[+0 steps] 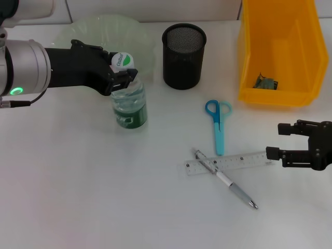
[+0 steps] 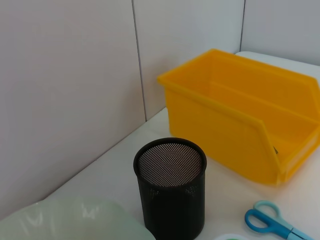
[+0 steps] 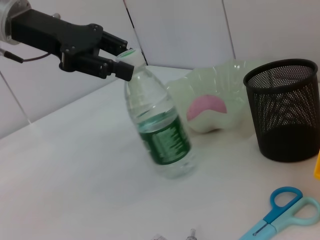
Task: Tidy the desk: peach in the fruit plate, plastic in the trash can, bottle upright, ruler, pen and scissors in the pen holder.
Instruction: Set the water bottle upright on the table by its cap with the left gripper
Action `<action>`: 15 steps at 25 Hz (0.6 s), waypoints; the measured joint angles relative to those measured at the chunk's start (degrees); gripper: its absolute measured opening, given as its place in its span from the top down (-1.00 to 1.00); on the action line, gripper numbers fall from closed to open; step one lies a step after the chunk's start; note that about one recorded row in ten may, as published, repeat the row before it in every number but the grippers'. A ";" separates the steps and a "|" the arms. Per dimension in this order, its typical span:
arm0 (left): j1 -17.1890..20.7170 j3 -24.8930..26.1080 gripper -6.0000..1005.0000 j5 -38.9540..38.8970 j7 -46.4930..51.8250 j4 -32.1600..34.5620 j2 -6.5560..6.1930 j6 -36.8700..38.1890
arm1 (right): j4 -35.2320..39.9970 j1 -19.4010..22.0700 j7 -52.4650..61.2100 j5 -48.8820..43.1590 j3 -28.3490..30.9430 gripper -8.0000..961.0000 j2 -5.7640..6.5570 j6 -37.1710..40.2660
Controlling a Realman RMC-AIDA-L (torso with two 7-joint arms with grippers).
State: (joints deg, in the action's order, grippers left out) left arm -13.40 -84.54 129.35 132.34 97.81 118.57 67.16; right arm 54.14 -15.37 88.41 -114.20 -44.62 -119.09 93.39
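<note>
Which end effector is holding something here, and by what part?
The left end effector grips the tilted water bottle at its neck, just under the cap. The right end effector holds nothing.

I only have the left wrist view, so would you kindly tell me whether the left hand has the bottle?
Observer: Yes, the left hand is shut on the neck of the bottle, which stands tilted on the desk.
Operator: Thank you. Is the peach in the plate?
Observer: The right wrist view shows a pink thing, probably the peach, lying in the fruit plate.
Operator: And where are the ruler and pen?
Observer: On the desk below the scissors. The pen lies across the ruler, whose far end is close to the open right hand.
</note>
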 joint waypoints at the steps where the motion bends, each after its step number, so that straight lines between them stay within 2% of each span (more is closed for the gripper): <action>1: -0.02 0.07 0.11 -0.02 -0.02 0.01 0.00 0.00 | 0.00 -0.11 0.05 -0.16 0.01 -0.67 0.00 0.00; 15: -0.24 -0.15 0.11 -0.08 -0.07 -0.36 0.00 -0.04 | 0.00 -0.18 1.03 -1.03 -0.03 -0.67 0.00 0.47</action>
State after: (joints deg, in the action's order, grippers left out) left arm -13.64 -84.69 129.28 132.27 97.45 118.57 67.12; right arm 54.14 -15.55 89.44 -115.23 -44.65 -119.09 93.86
